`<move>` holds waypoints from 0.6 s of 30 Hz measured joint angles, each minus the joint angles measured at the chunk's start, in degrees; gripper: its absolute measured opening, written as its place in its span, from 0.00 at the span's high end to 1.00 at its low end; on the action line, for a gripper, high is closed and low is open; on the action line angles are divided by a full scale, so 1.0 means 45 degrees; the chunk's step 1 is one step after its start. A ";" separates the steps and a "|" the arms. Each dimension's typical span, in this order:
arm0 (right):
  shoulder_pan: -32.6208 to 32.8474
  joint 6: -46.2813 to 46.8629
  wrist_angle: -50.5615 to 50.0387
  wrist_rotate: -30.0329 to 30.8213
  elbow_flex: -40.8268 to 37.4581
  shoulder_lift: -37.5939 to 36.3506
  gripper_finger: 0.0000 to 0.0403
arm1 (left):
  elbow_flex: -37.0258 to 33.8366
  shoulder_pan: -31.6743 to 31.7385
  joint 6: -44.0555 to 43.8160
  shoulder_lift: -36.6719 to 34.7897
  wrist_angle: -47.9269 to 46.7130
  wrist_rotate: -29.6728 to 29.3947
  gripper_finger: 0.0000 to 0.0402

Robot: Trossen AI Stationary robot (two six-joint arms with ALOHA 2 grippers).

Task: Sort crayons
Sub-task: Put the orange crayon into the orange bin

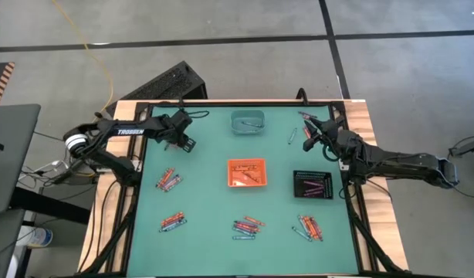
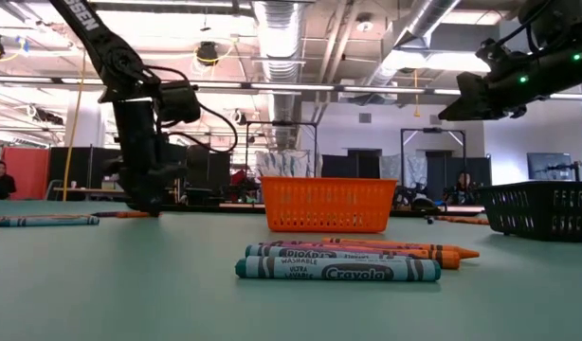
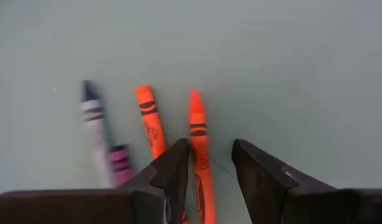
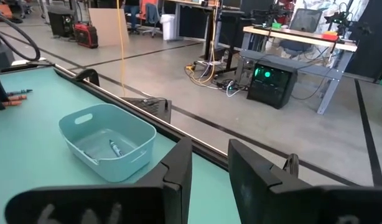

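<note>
Left claw [image 3: 206,165] stood narrowly parted astride an orange crayon [image 3: 200,155] on the worktop [image 3: 290,68], right claw [image 4: 206,165] empty, narrowly parted, raised.

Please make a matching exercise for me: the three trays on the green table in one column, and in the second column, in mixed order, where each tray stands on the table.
Things:
1. square orange plastic basket tray
2. teal plastic tub tray
3. black plastic basket tray

Places, as seen from the high view:
A. at the far edge of the table, between the two arms
B. on the right side, just below the right gripper
C. in the middle of the green table

Pairs: 1-C, 2-A, 3-B.
</note>
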 joint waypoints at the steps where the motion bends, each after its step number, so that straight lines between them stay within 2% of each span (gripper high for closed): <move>1: 0.0000 0.0000 -0.0005 0.0005 0.0000 0.0000 0.73 | 0.0003 0.0018 0.0008 0.0125 0.0057 0.0017 0.70; 7: 0.0000 0.0000 0.0004 0.0005 0.0000 0.0000 0.73 | 0.0013 0.0020 0.0243 0.0304 0.0102 0.0208 0.72; 15: 0.0000 0.0002 0.0004 0.0007 0.0000 0.0000 0.73 | -0.0007 0.0025 0.0610 0.0273 0.0131 0.0902 0.97; 18: 0.0000 0.0005 0.0000 0.0010 0.0000 0.0000 0.73 | -0.0012 0.0035 0.0612 0.0273 0.0273 0.1254 0.97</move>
